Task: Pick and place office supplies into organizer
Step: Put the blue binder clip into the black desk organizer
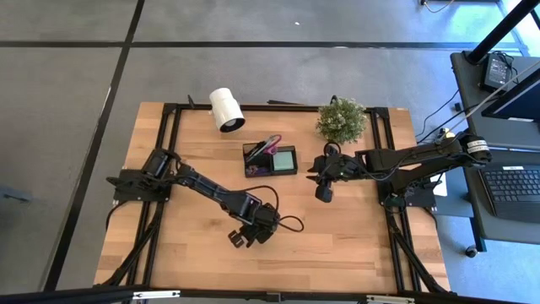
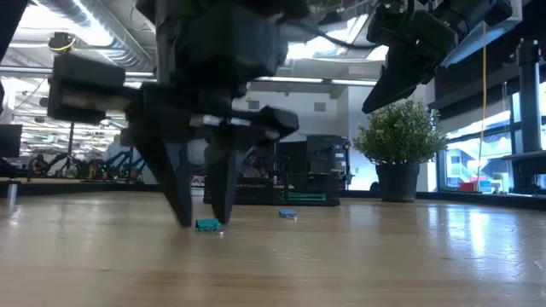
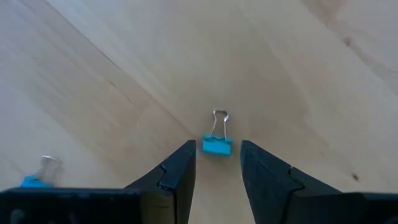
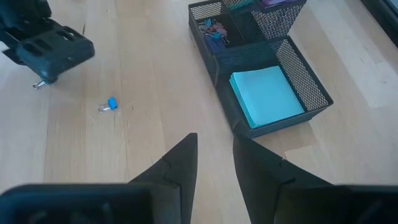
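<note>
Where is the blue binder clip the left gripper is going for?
The blue binder clip lies on the bare table, front-centre, between the open left gripper's fingertips.

Grey tiled floor (image 1: 67,127), side desk (image 1: 506,181) with keyboard (image 1: 515,187).

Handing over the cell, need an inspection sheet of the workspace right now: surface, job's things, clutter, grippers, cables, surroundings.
Surface: wooden table, bare around the arms.
Job's things: black mesh organizer holds a mint-green sticky pad in its low bay, small clips in another; purple-handled scissors stand in the tall section. Two blue binder clips lie loose on the wood.
Clutter: white roll and potted plant at the far edge.
Grippers: left gripper low over one clip, fingers open either side, not touching. Right gripper raised beside the organizer, empty.
Cables: black cable looped at the left wrist.
Surroundings: desk with laptop at right.
</note>
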Tool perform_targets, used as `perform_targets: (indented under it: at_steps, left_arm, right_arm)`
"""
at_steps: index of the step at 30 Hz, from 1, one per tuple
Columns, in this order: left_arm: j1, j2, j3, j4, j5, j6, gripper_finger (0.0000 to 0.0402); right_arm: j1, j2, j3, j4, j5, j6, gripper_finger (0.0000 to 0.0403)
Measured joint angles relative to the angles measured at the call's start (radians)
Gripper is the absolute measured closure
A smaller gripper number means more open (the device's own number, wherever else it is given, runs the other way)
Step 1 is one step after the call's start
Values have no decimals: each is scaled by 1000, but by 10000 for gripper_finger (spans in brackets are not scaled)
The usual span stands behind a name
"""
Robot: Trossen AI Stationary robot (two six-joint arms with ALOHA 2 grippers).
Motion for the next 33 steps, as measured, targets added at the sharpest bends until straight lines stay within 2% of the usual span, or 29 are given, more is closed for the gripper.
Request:
perform_targets:
  at_steps: [13,25,33]
  left_arm:
    - [-4,47,4,-3,6,-51,283]
    - [-3,49,2,2,-1,-52,337]
    - [9,37,0,1,15,-83,345]
  right_arm:
    - [0,0,0,-2,0,0,296]
    - [0,0,0,-2,0,0,296]
    - [0,0,0,-2,0,0,296]
